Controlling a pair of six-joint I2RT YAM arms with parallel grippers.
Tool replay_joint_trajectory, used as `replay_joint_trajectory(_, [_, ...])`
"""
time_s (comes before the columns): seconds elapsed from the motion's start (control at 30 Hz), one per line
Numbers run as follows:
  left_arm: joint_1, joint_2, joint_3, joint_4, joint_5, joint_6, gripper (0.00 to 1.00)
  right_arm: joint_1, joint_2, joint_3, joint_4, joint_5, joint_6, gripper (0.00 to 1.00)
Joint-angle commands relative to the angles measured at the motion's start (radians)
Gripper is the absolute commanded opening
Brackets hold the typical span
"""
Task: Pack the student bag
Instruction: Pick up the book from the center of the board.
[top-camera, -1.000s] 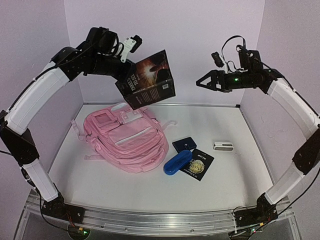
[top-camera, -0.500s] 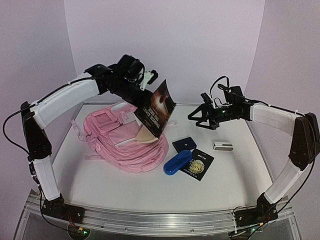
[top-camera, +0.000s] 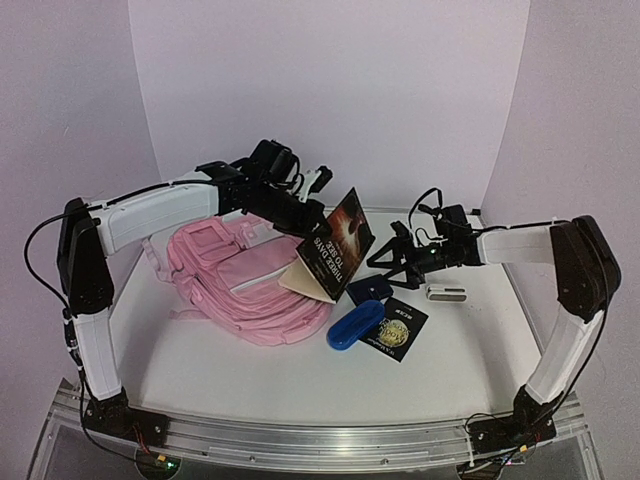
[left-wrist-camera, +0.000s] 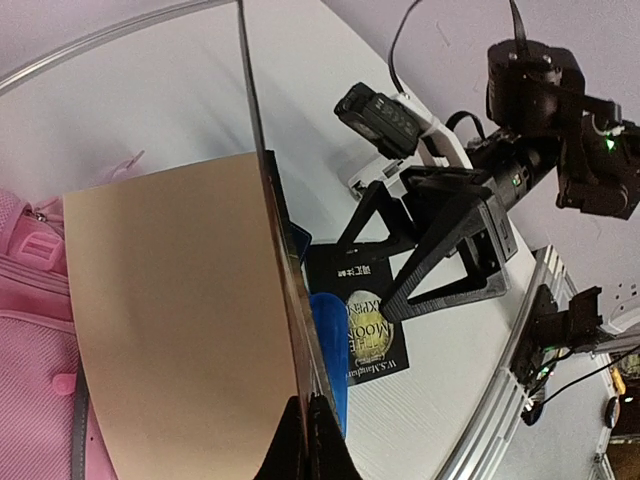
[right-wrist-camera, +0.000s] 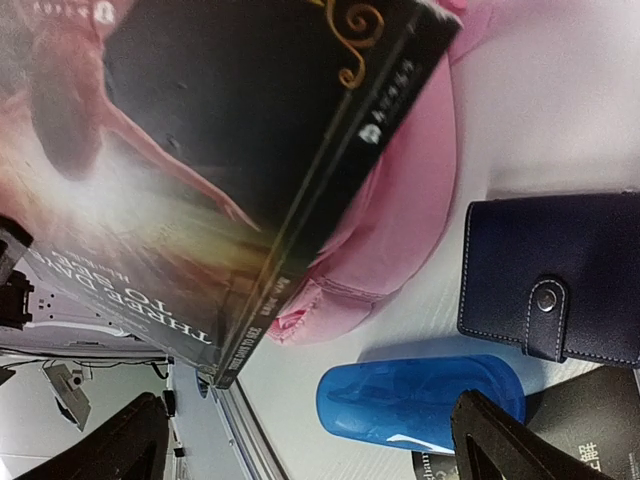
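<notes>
Left gripper (left-wrist-camera: 308, 440): we see it pinching the book (top-camera: 338, 252) by its cover.
Right gripper (top-camera: 388, 262): fingers spread wide, holding nothing.
Student bag (top-camera: 245, 285): partly hidden from us behind the book.

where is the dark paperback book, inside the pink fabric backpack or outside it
Outside. The dark paperback book hangs tilted in the shut left gripper, its lower edge over the pink fabric backpack.
</notes>
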Motion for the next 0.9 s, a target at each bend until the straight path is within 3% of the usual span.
replay_joint_trajectory(0.0, [0.057,-0.059,-0.069,0.160,0.091,-0.086,0.00,0.020,0.028,-0.019,0.207,-0.026,0.087,0.98])
replay_joint_trajectory(0.2, [0.080,-0.081,-0.153,0.211,0.122,-0.120,0.00,0.104,0.110,0.043,0.358,-0.016,0.184,0.94])
replay_joint_trajectory(0.37, [0.094,-0.106,-0.228,0.274,0.144,-0.155,0.00,0.154,0.194,0.081,0.443,0.012,0.248,0.83])
replay_joint_trajectory(0.43, [0.098,-0.115,-0.252,0.290,0.145,-0.164,0.00,0.158,0.218,0.095,0.475,0.017,0.278,0.72])
replay_joint_trajectory(0.6, [0.107,-0.158,-0.316,0.292,0.109,-0.161,0.02,0.156,0.197,0.103,0.501,0.025,0.288,0.21])
replay_joint_trajectory(0.7, [0.117,-0.208,-0.363,0.273,0.056,-0.147,0.23,0.155,0.133,0.089,0.499,0.024,0.268,0.01])
replay_joint_trajectory(0.8, [0.129,-0.267,-0.402,0.242,0.010,-0.123,0.59,0.156,0.066,0.077,0.487,-0.006,0.235,0.00])
replay_joint_trajectory(0.87, [0.131,-0.308,-0.409,0.207,-0.018,-0.083,0.76,0.156,0.024,0.079,0.442,-0.038,0.183,0.00])
